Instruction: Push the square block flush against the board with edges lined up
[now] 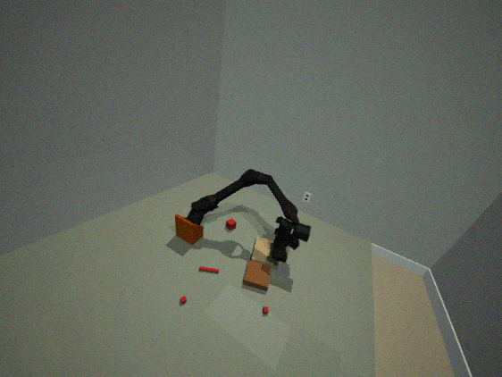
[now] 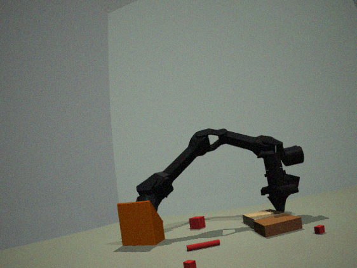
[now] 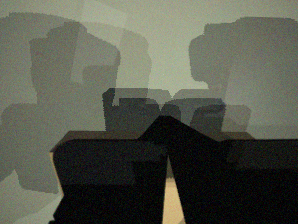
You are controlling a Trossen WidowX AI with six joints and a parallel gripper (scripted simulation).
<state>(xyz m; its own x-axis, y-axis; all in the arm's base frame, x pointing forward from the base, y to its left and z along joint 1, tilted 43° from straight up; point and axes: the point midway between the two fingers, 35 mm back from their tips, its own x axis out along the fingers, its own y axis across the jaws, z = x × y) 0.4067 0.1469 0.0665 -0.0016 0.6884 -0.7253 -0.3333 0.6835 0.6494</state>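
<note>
The orange-brown square block point(image 1: 257, 274) point(image 2: 279, 224) lies flat. The pale board point(image 1: 263, 250) point(image 2: 258, 215) lies flat behind it, its near end close against the block's far side. Their left edges look nearly in line. I cannot tell whether they touch fully or whether the edges are even. My gripper point(image 1: 279, 259) point(image 2: 280, 211) point(image 3: 163, 121) is shut and empty, pointing down low at the board's right part, behind the block. It hides the board's right side in the top view. A pale strip shows between the fingers in the wrist view.
A large orange block point(image 1: 188, 230) point(image 2: 136, 223) stands by the arm's base. A red cube point(image 1: 230, 224) point(image 2: 197, 222) is behind. A red rod point(image 1: 209, 270) point(image 2: 203, 245) and two small red cubes point(image 1: 183, 299) point(image 1: 265, 310) lie in front and to the sides.
</note>
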